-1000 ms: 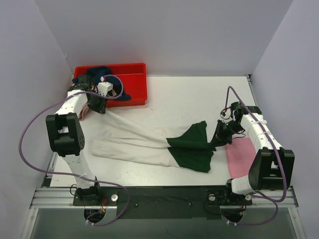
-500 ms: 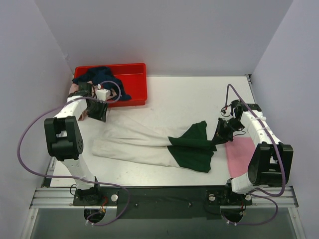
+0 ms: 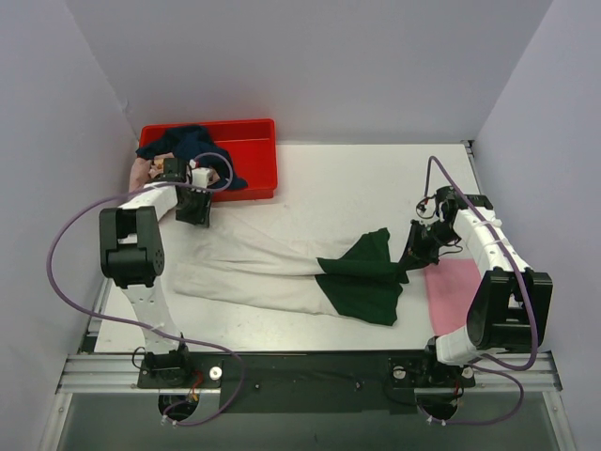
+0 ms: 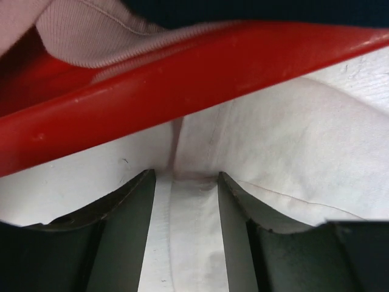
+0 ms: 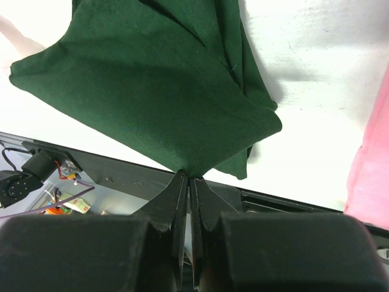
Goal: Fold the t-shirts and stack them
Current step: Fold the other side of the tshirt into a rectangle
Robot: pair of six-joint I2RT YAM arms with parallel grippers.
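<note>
- Your white t-shirt with dark green sleeves [image 3: 254,268] lies drawn out long and narrow across the white tabletop [image 3: 357,188]. Its long axis runs roughly from 9 o'clock to 3 o'clock in the overhead view, and the right end dips a little toward 4.
- The white body points to the 9 o'clock end. The green cloth fans out at the 3 o'clock end in two flat, pointed lobes.
- The cloth is soft knit. The white part is creased into long folds, and the green is matte with a stitched seam.
- Your left pincer [image 4: 185,176] sits at the shirt's 9 o'clock end. Its jaws are about half open and closing around white cloth, so it is not yet clamped on the shirt.
- Just past its tips, at 12 o'clock, is the glossy rim of the red plastic crate [image 4: 182,79].
- A ribbed dusty pink t-shirt [image 4: 79,30] hangs over that rim, and a navy t-shirt [image 3: 188,141] is heaped in the crate.
- Your right pincer [image 5: 188,176] has its jaws pressed together on a corner of the green cloth.
- A bright pink t-shirt [image 3: 455,291] lies flat at 4 o'clock of that pincer, just beside the green end and apart from it.
</note>
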